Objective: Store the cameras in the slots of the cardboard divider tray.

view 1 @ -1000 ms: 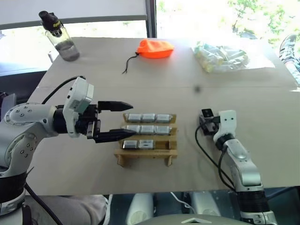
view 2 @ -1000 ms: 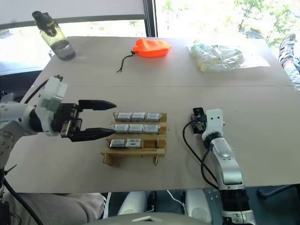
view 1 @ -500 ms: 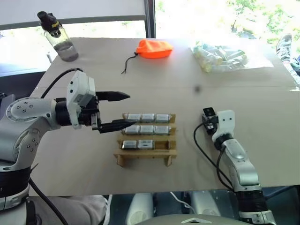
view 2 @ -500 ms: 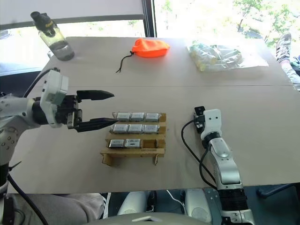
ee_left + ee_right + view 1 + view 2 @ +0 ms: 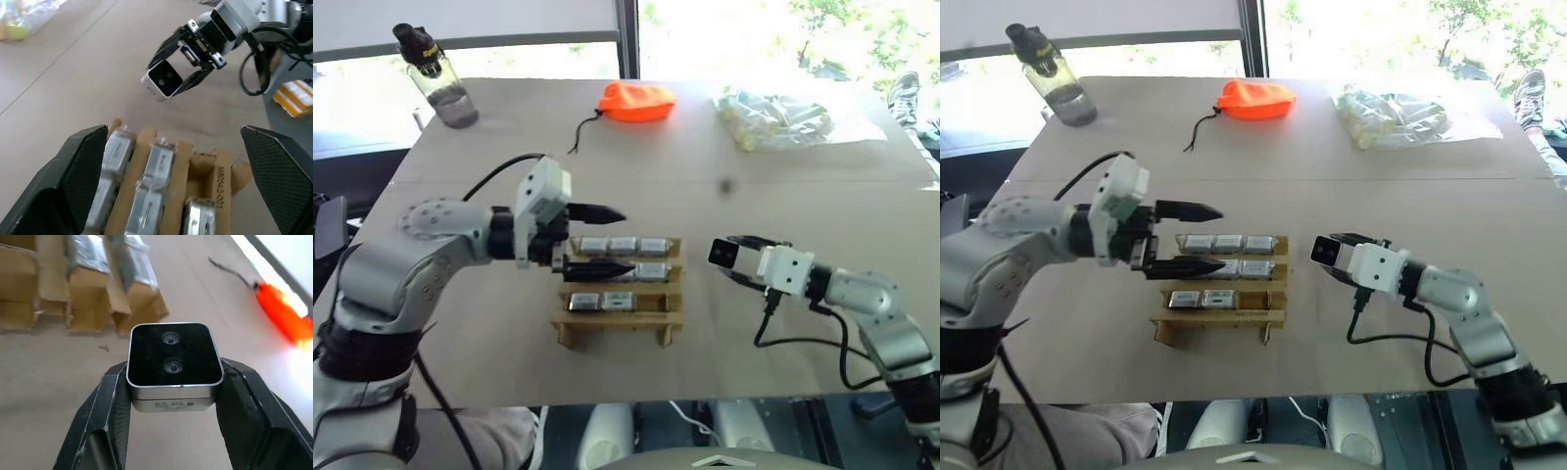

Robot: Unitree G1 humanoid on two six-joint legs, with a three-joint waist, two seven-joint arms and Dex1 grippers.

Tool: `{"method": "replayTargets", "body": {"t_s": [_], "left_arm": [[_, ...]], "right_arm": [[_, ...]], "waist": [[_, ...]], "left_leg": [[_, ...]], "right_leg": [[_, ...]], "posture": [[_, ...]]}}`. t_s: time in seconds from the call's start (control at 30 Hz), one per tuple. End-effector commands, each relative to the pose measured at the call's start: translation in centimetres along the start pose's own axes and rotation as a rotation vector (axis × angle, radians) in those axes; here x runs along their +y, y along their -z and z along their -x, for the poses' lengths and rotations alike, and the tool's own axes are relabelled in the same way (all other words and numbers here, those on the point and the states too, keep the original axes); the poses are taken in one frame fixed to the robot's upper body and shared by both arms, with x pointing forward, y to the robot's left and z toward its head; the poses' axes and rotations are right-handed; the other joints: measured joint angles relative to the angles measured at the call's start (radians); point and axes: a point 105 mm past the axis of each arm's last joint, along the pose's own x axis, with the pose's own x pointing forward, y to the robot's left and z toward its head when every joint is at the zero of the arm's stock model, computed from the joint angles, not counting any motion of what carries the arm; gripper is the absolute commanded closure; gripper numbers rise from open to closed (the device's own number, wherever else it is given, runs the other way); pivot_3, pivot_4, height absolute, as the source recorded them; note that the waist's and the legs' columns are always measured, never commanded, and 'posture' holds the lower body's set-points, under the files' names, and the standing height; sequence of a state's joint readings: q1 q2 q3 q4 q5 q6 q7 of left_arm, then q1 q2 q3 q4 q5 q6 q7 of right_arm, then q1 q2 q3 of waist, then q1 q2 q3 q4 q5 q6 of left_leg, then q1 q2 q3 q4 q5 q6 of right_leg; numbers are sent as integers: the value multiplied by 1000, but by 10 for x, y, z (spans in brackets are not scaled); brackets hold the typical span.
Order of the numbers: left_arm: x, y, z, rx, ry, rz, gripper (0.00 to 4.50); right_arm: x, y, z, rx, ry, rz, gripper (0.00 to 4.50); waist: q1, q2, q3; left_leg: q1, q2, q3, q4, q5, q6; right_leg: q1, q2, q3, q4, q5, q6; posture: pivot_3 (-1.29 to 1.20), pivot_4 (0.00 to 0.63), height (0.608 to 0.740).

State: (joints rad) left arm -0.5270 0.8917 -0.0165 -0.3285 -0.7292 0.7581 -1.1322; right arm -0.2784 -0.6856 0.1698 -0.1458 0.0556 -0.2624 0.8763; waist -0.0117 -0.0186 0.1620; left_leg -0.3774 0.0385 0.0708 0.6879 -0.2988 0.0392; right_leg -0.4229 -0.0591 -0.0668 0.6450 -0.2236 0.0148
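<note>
The right gripper (image 5: 172,382) clamps a camera (image 5: 171,361) beside the cardboard divider tray (image 5: 668,304), while the left gripper (image 5: 607,240) hangs wide open, empty, over it.

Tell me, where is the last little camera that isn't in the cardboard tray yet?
The camera is pinched in the robot's right claw, held off the table just right of the cardboard tray, whose front-right slot is empty.

Silver-grey arms, black cables, black jaws
</note>
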Motion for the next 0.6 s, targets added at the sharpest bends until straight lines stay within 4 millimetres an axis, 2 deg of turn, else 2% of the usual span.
{"method": "replayTargets", "body": {"t_s": [0.03,0.27,0.4,0.6], "left_arm": [[0,-2,-9,-1,45,-4,0],[-1,-16,-26,-81,106,89,0],[1,-9,-29,-42,108,107,0],[3,-7,-32,-24,107,97,0]], "right_arm": [[-4,-17,-5,-70,-92,151,2618],[-12,-37,-25,-153,-189,409,2618],[-11,-47,-32,-210,-215,551,2618],[-15,-54,-36,-264,-179,654,2618]], "waist": [[0,0,0],[3,0,0],[4,0,0],[5,0,0]], "left_leg": [[0,0,0,0,0,0],[-3,0,0,1,0,0],[-3,0,-1,1,0,0],[-2,0,-1,1,0,0]], "right_leg": [[0,0,0,0,0,0],[-1,-3,-1,-1,0,0],[-1,-4,-2,-1,0,0],[-1,-4,-2,0,0,0]], "posture": [[0,150,726],[0,150,726],[0,150,726],[0,150,726]]}}
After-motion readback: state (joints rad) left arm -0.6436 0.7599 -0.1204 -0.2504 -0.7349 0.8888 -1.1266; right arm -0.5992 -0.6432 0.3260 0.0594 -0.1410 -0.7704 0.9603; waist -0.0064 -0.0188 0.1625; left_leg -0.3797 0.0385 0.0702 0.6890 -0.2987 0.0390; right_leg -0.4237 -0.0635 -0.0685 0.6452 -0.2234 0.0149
